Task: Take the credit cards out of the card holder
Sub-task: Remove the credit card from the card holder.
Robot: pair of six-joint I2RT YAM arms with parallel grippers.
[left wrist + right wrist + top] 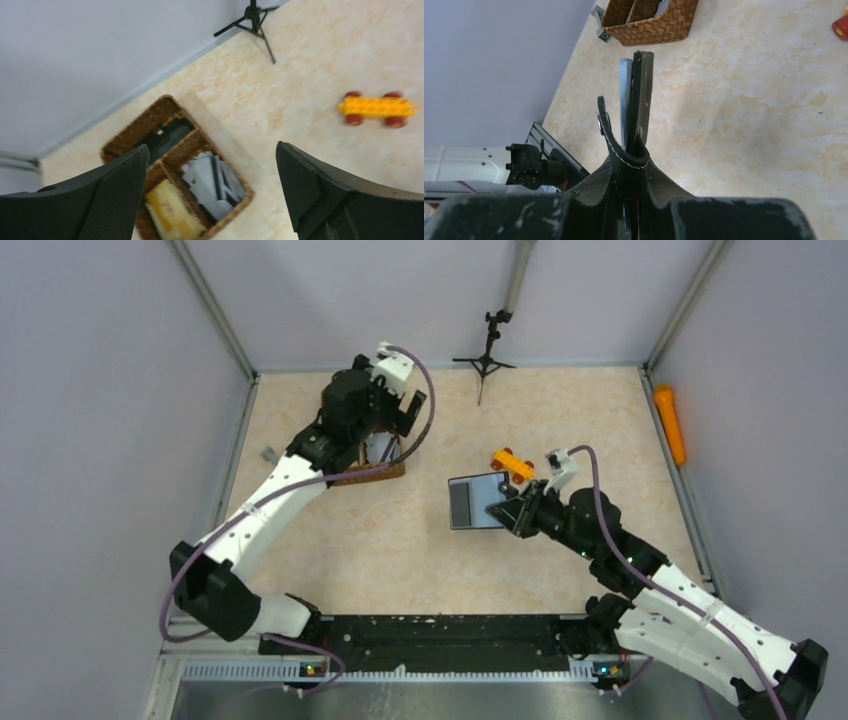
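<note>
My right gripper (520, 510) is shut on the right edge of the black card holder (474, 501) and holds it open over the middle of the table, its grey-blue inside facing up. The right wrist view shows the holder (642, 95) edge-on between my jaws (639, 200), with a grey-blue layer (625, 90) beside the black flap and the snap (601, 125) on the left tab. My left gripper (396, 432) is open and empty above the brown wicker basket (368, 476). In the left wrist view (212, 147) several grey cards (212, 182) lie in one basket compartment.
The basket (135, 127) also holds a yellow pack (170, 212) and a black item (165, 137). A yellow toy car (512, 463) sits just behind the holder. A small tripod (487, 350) stands at the back, an orange cylinder (670, 422) by the right wall, and a small grey piece (267, 454) by the left wall.
</note>
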